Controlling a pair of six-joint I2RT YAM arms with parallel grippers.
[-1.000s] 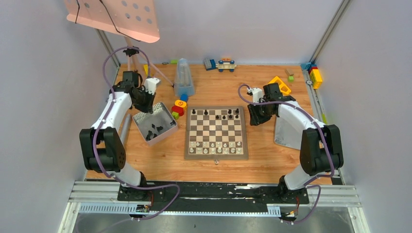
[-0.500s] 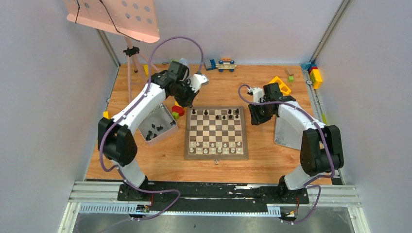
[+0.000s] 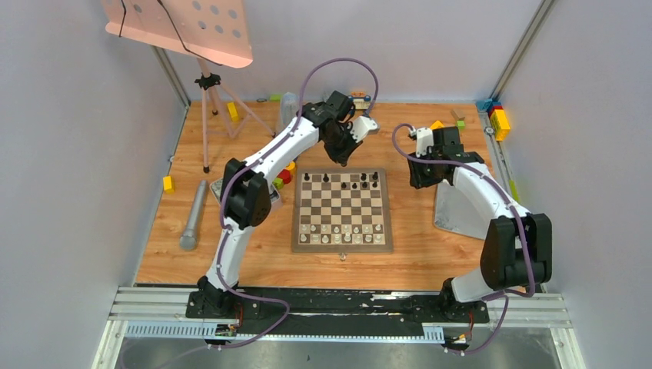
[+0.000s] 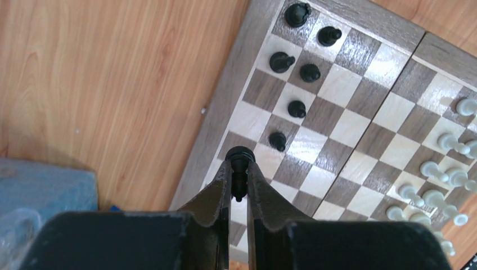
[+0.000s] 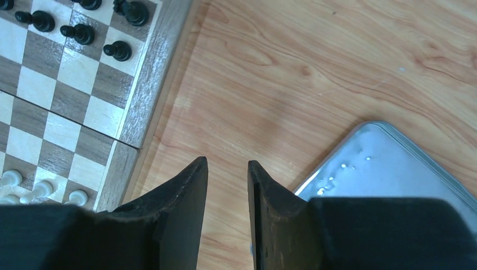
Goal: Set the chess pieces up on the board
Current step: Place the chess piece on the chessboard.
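The left tool [image 4: 238, 171] is clamped on a black piece [image 4: 239, 154]. The round base of the piece shows beyond the fingertips, with the stem pinched between them. In the left wrist view this sits at lower centre, over the squares just inside the border of the board [image 4: 225, 95]. The piece is held clear of the board. Other black pieces [image 4: 277, 140] stand up and to the right of it, the nearest just beside the tool tips. The white pieces [image 4: 444, 169] crowd the right edge of that frame, well apart from the tool.

In the top view the left tool [image 3: 342, 157] hangs at the upper edge of the board [image 3: 341, 247], at centre frame. The black pieces [image 3: 354, 183] stand along the upper rows and the white pieces [image 3: 342, 233] along the lower rows.

The right tool [image 5: 228, 169] has its fingers apart with nothing between them. It is over bare table [image 5: 315, 67], between the board's border [image 5: 152, 73] at left and a metal tray [image 5: 388, 169] at lower right.
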